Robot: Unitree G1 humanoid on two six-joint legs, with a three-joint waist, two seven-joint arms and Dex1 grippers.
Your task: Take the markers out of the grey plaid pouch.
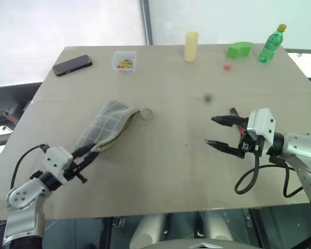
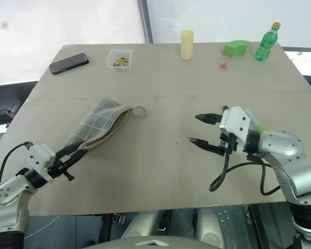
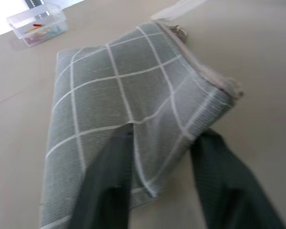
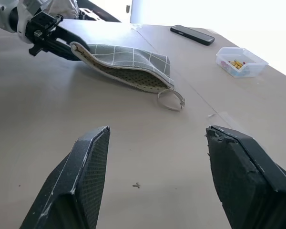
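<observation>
Nearest, gripping one end of the grey plaid pouch (image 1: 106, 127) between the closed-in fingers of the left gripper (image 1: 88, 155), lifting that end off the table (image 1: 171, 171). Farther right, holding the right gripper (image 1: 215, 131) wide open, empty, well apart from the pouch.

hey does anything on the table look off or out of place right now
The grey plaid pouch is askew: the left gripper pinches one end, lifting it so it sags with its opening gaping. Two markers lie loose under the right arm.
</observation>
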